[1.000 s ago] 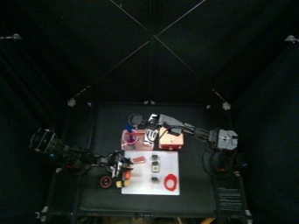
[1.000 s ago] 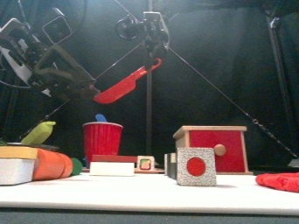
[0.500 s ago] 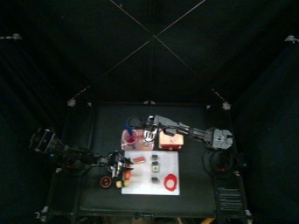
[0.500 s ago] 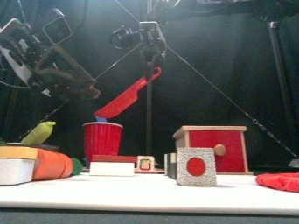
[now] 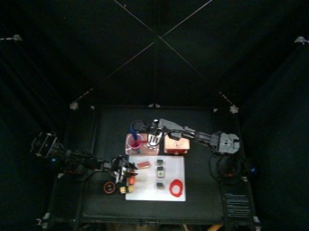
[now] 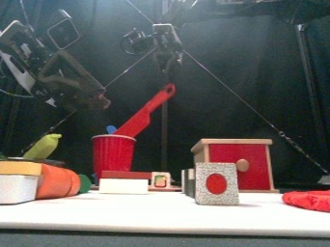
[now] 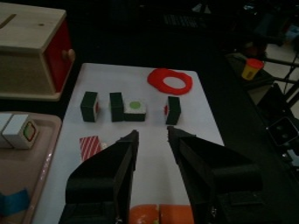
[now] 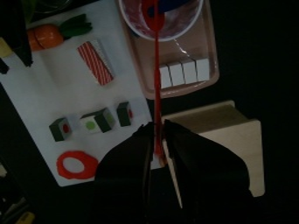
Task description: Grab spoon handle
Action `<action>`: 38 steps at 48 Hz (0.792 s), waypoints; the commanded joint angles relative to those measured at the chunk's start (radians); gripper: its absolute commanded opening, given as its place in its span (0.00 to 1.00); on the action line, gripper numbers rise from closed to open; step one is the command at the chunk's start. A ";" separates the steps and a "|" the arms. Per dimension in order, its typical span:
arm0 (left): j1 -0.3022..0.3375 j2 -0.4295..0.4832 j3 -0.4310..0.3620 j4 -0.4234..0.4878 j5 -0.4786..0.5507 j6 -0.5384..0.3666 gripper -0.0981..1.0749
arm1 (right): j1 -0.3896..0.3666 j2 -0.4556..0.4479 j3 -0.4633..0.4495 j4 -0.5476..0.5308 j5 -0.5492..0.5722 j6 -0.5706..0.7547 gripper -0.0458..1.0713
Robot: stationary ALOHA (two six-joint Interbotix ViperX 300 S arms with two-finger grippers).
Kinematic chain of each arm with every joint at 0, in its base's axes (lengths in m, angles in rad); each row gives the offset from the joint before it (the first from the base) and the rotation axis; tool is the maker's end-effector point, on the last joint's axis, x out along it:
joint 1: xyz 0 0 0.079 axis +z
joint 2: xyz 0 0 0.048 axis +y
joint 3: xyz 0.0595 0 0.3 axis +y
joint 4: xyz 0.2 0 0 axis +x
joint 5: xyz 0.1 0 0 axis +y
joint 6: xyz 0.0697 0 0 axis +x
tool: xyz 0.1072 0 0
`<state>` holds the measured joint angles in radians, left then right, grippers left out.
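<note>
Nearest on the counter, along the lower edge of the front view, stand a spotted block and behind it the red-fronted box at lower right. At lower left, further back, is the red cup. The red spoon has its bowl in that cup and its handle slants up toward centre frame. My right gripper holds the handle's end between its fingers. I am pressed together on it. I judge the grab done: the handle is in my grip. There is open air around the handle; the cup rim and box lie below. My left gripper rests spread at the left.
</note>
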<state>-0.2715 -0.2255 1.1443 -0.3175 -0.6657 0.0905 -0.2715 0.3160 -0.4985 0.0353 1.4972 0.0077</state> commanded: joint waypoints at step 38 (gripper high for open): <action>-0.002 -0.008 -0.003 -0.005 -0.003 0.000 0.72 | -0.002 -0.038 -0.098 -0.015 0.008 0.000 0.58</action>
<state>-0.2715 -0.2255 1.1490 -0.3206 -0.6657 0.0905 -0.2700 0.3160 -0.5338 0.0199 1.5048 0.0092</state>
